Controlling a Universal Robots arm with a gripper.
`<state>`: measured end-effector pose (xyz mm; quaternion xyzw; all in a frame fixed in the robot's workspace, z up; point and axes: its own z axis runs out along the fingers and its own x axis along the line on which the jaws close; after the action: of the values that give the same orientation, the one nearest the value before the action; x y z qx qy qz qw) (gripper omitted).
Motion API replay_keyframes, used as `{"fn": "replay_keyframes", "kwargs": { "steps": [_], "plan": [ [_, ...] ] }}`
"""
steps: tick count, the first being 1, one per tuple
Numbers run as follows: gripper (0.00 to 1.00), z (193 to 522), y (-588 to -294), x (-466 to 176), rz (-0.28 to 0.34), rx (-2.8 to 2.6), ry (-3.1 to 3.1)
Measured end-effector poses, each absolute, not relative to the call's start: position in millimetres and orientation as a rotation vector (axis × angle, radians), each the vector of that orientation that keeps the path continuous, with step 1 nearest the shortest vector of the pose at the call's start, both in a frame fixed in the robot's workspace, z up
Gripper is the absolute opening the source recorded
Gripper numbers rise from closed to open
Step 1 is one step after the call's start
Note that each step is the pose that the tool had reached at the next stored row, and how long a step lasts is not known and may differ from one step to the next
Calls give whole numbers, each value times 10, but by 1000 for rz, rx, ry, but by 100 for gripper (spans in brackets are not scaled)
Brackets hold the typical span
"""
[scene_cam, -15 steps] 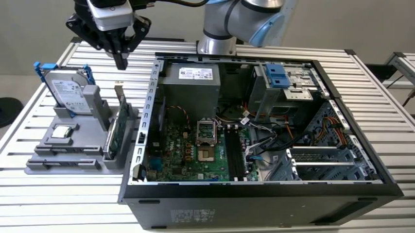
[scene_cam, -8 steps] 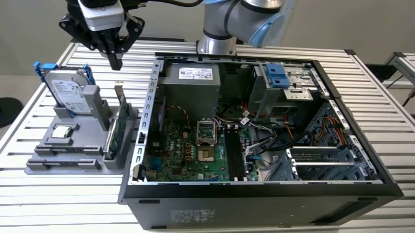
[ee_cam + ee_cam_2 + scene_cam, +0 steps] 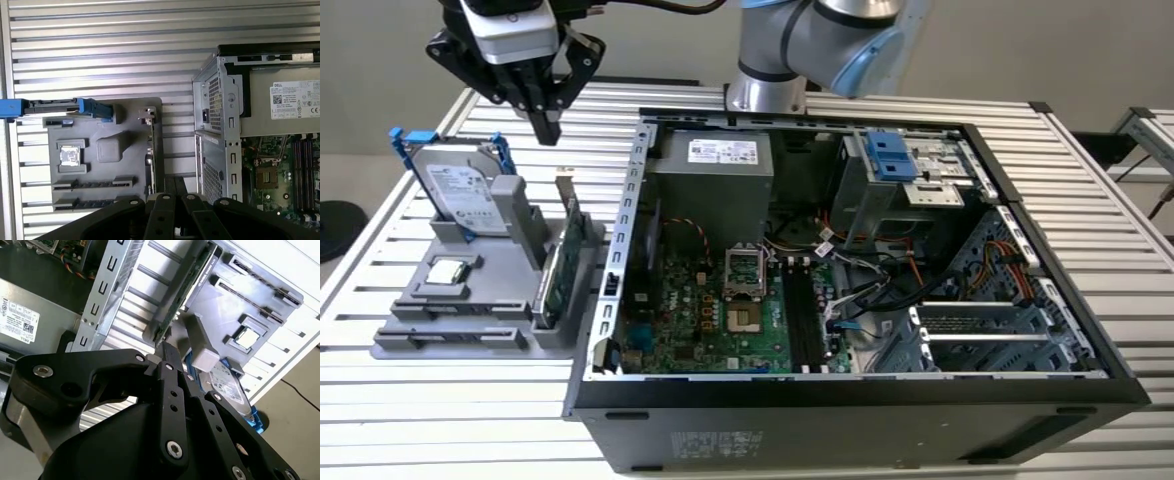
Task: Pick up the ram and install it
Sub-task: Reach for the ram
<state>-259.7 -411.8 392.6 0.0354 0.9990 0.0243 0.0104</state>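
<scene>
Black gripper [image 3: 544, 128] pressed together, empty, above grey plastic holder [image 3: 414, 345]; dark ram stick [image 3: 95, 184] slotted below, long axis across holder width.

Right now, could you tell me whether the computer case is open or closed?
Open: the computer case has no side cover on, its motherboard exposed.

An open computer case [image 3: 854, 420] lies on a table of metal slats [image 3: 440, 420]. Inside the case are a green motherboard [image 3: 707, 335] and a grey power supply [image 3: 720, 185]. Beside the case, on the exterior view's left, a grey holder [image 3: 454, 340] carries a silver hard drive with blue bracket [image 3: 460, 190], a small square chip [image 3: 448, 270] and a green card [image 3: 556, 275] standing on edge.
</scene>
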Motion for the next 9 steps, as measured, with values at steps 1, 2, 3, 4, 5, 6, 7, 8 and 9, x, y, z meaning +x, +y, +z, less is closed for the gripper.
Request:
{"fn": "replay_keyframes", "kwargs": {
  "steps": [1,2,3,4,5,6,7,8,9],
  "plan": [
    [0,3926,-4121,-2608,76,110,3118],
    [0,3926,-4124,-2619,76,110,3118],
    [0,3926,-4127,-2631,76,110,3118],
    [0,3926,-4129,-2642,76,110,3118],
    [0,3926,-4132,-2653,76,110,3118],
    [0,3926,-4134,-2665,76,110,3118],
    [0,3926,-4137,-2677,76,110,3118],
    [0,3927,-4139,-2689,76,110,3118],
    [0,3926,-4142,-2701,76,110,3118]
  ]
}}
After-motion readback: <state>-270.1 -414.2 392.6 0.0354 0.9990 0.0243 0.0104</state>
